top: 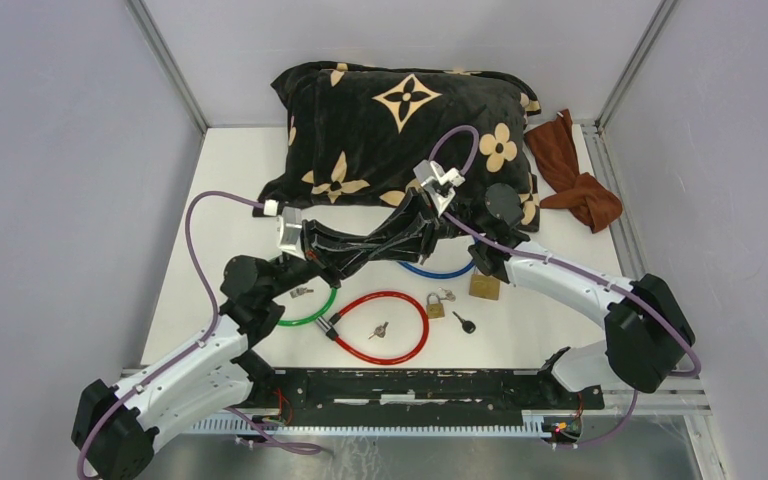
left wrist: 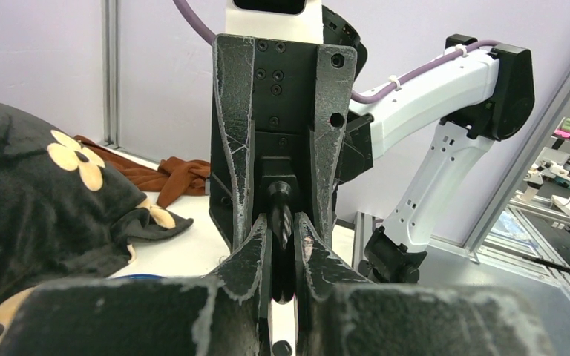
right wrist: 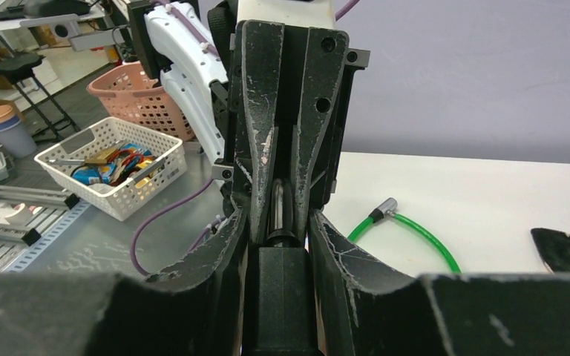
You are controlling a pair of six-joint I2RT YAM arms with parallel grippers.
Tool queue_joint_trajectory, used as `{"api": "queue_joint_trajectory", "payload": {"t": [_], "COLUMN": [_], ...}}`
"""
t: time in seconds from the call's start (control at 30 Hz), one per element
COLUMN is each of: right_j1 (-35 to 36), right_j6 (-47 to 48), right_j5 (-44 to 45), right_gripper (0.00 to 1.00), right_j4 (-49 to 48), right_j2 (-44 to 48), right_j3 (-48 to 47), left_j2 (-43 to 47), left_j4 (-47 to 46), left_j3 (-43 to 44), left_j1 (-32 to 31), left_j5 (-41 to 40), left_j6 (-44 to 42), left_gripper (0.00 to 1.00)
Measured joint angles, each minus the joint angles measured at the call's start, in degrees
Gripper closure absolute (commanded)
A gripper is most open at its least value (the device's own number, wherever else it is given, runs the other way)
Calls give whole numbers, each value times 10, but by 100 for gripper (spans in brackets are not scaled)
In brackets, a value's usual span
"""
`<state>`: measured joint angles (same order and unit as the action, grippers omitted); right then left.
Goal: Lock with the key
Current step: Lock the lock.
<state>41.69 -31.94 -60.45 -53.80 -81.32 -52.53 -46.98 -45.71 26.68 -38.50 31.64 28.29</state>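
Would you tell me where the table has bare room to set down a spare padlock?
Bare: the strip between the pillow and the left wall; the patch between the brown cloth and the right arm; the front spot between the black key and that arm's base. Crowded: the centre, under the crossed arms, among cable locks and padlocks.

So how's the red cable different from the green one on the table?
The red cable forms a full ring, its ends meeting at a dark lock body; the green cable shows only an arc, its ends meeting at a metal lock body. The red cable has a key inside it; the green cable runs partly under the left arm. Both lie flat on the table.
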Motion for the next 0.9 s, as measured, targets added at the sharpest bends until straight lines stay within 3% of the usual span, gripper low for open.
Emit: {"api": "queue_joint_trajectory", "payload": {"t": [0.9], "right_j1": [-4], "right_j6": [21], "right_j5": [-58], "right_gripper": [100], "right_j4": [33], "right_j2": [-18], "right_j3": [-47], "left_j2": [-7], "left_j4": [-31], "left_j3": [-1], "left_j1": [-31], "left_j5": [-30], "left_j6": [-24], "left_gripper": [98]}}
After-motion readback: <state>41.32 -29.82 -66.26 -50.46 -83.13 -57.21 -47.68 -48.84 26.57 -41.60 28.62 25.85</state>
